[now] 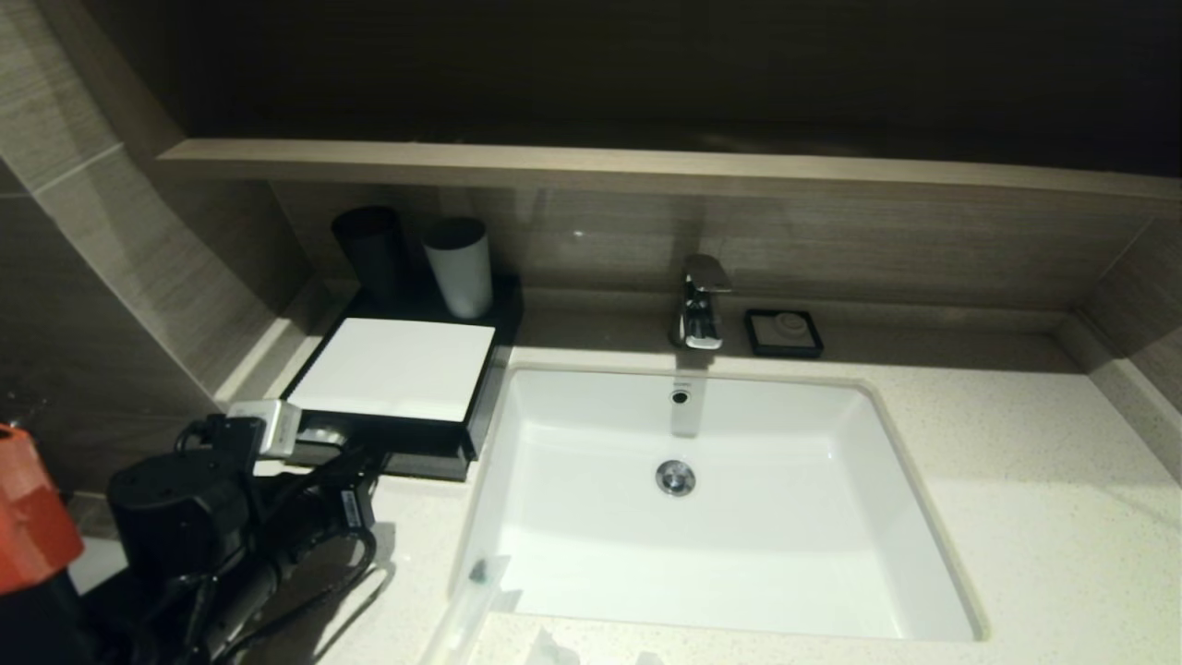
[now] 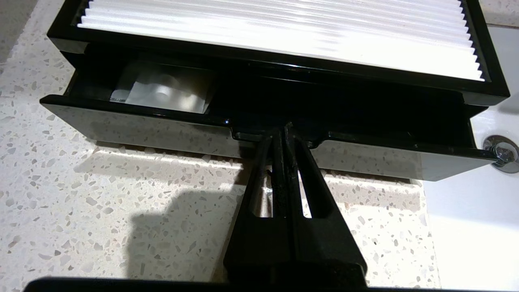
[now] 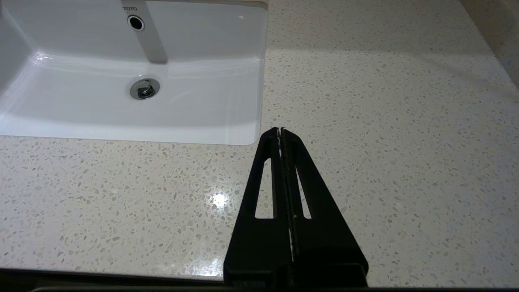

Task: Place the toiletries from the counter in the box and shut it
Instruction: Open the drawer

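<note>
Toiletries showed only as one clear-wrapped white packet (image 2: 162, 91) lying inside the box's (image 1: 392, 369) shallow front drawer (image 2: 162, 129), toward one end of it; the drawer stood partly pulled out. The box sat at the back left corner of the counter (image 1: 1016, 480), an off-white speckled stone top, just beside the left rim of the white sink basin (image 1: 720, 517). Brown wood-grain walls and a ledge (image 1: 646, 171) enclosed the counter, with a chrome faucet (image 1: 700, 303) and a small black soap dish (image 1: 784, 332) along the back edge, and a black cup (image 1: 369, 249) and a white cup (image 1: 459, 266) behind the box's flat white top panel. The left gripper (image 2: 282, 132) had its fingers pressed together, tips at the notch in the middle of the drawer's front. The right gripper (image 3: 280, 132), fingers also together, hung over bare counter near the basin's front right corner. Pale wrapped shapes at the counter's front edge (image 1: 554, 646) were cut off and hard to identify.
</note>
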`<state>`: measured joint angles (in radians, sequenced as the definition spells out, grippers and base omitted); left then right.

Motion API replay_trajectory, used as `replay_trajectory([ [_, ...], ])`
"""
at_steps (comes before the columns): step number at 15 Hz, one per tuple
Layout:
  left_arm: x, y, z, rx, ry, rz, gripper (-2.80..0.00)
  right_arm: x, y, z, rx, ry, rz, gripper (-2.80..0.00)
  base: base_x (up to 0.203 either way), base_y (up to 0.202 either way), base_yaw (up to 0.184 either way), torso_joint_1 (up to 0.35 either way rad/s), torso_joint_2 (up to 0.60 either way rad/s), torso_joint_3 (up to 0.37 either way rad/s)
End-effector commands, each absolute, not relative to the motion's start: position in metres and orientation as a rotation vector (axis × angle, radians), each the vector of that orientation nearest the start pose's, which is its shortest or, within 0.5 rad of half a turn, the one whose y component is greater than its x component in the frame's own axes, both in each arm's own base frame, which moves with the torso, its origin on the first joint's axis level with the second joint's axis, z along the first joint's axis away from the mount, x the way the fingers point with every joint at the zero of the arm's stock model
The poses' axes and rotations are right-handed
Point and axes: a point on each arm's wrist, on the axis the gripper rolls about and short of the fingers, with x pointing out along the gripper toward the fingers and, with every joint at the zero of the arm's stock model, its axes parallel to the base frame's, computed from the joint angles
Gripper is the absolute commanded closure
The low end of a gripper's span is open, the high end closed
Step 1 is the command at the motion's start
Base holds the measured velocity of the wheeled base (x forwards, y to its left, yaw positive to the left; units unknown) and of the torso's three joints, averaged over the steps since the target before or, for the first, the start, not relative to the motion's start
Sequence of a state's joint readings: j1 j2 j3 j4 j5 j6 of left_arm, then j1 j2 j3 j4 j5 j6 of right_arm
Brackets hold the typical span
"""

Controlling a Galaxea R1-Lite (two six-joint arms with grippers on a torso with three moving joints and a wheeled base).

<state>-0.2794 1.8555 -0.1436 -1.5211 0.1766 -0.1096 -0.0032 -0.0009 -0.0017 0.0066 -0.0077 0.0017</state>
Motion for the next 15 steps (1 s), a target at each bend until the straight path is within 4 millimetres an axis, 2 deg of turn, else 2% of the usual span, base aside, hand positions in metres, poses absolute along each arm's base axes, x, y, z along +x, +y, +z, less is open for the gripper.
replay_trajectory([
  [1,0.2276,-0.0611,0.0853,-0.068,0.184,-0.091,0.00,-0.0230,-0.0001,0.0752,0.002,0.003,-0.011,0.00,0.000,0.000,0.000,0.000,0.00,0.000],
  [15,0.2349,-0.0613,0.0840,-0.067,0.180,-0.085,0.00,-0.0230,-0.0001,0.0752,0.002,0.003,-0.011,0.00,0.000,0.000,0.000,0.000,0.00,0.000],
])
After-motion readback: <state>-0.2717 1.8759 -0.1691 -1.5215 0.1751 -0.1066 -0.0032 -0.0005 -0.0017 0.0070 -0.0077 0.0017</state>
